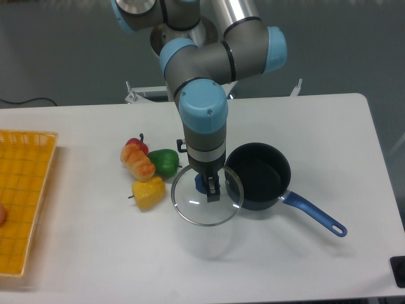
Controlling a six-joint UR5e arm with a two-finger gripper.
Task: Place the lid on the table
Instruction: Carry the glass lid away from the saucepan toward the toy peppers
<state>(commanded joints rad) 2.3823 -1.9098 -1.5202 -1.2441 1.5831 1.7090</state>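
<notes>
Lid [190, 206] hanging level just left of the dark saucepan [258, 183], over bare table [95, 266], apparently lifted clear. Gripper [211, 187] closing its fingers on the small blue knob at centre. Likely handling stiff, slick and breakable as glass; gripping best at the knob, lowering gently. Lying left: toy peppers [150, 177].

lid [207, 209] clear, blue knob | saucepan [258, 174] dark, blue handle | tray [22, 190] yellow mesh | table [95, 253] white
</notes>
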